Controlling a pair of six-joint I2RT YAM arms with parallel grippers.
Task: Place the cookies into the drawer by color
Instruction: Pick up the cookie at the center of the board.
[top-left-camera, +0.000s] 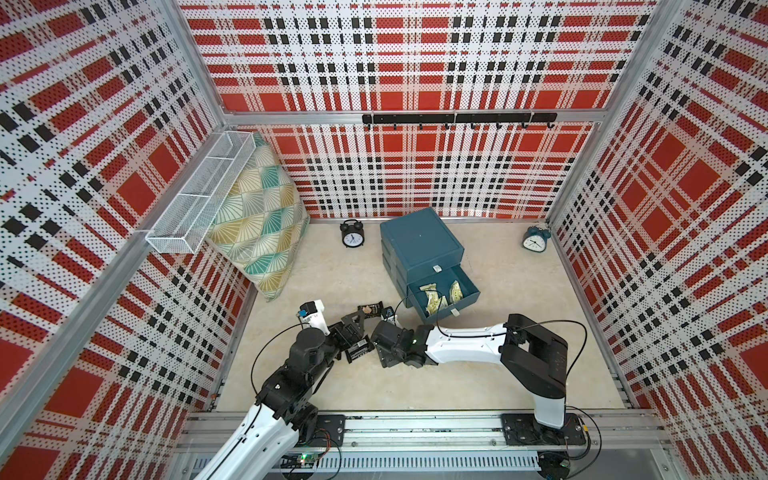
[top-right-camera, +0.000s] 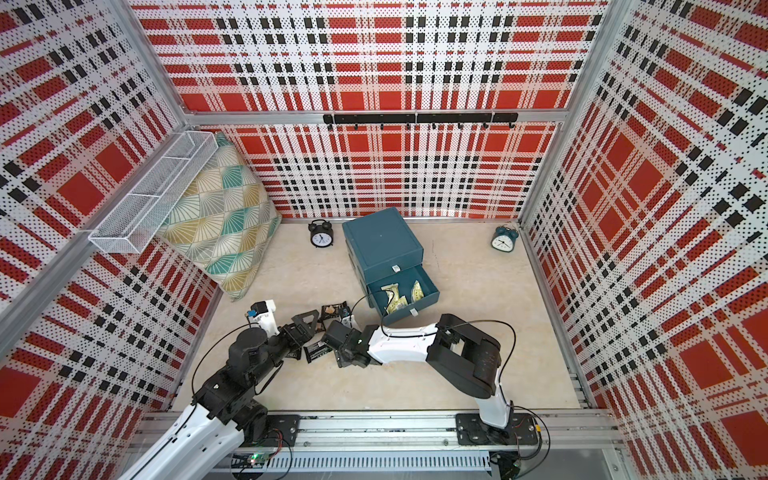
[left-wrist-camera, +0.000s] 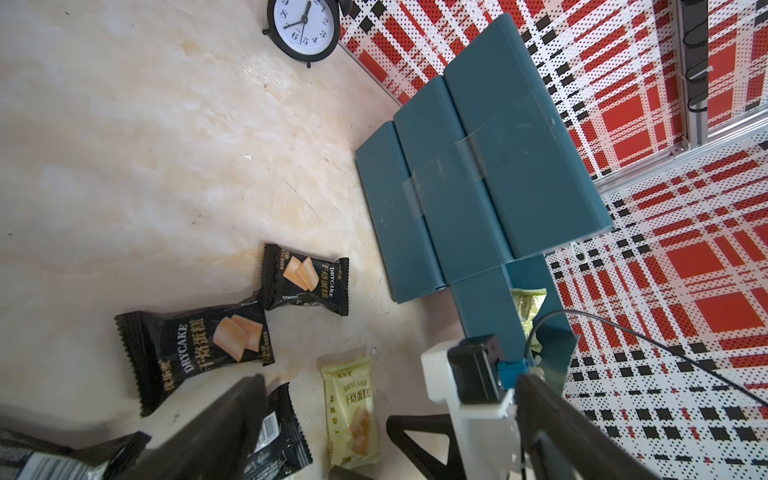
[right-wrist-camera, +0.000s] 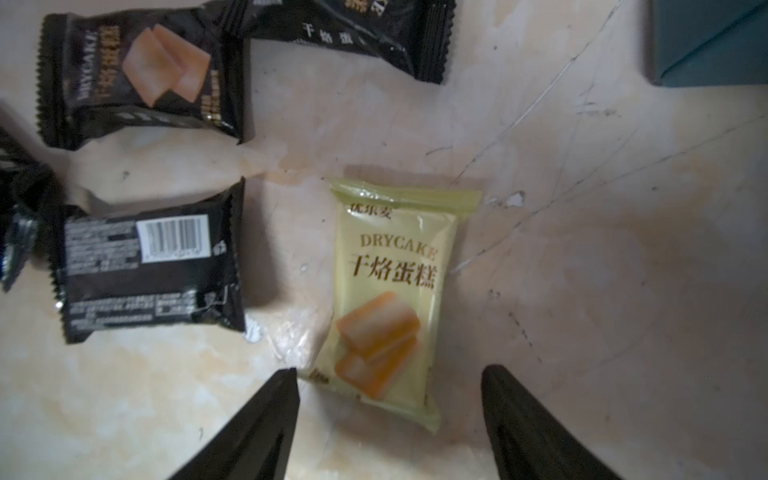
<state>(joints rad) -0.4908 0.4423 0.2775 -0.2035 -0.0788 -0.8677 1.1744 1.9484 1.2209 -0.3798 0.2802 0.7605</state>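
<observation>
Two grippers hung low over the table (top-left-camera: 519, 332). The right gripper (right-wrist-camera: 388, 372) had its jaws wide apart, one on each side of a yellow cookie (right-wrist-camera: 395, 291) that lay flat on the table. The left gripper (left-wrist-camera: 390, 376) was wide open too and held nothing, with black cookies (left-wrist-camera: 199, 345) just beside it. Near them stood the blue drawer (top-left-camera: 419, 245), one tray (top-left-camera: 468, 289) pulled out with yellow cookies (top-left-camera: 432, 297) inside.
</observation>
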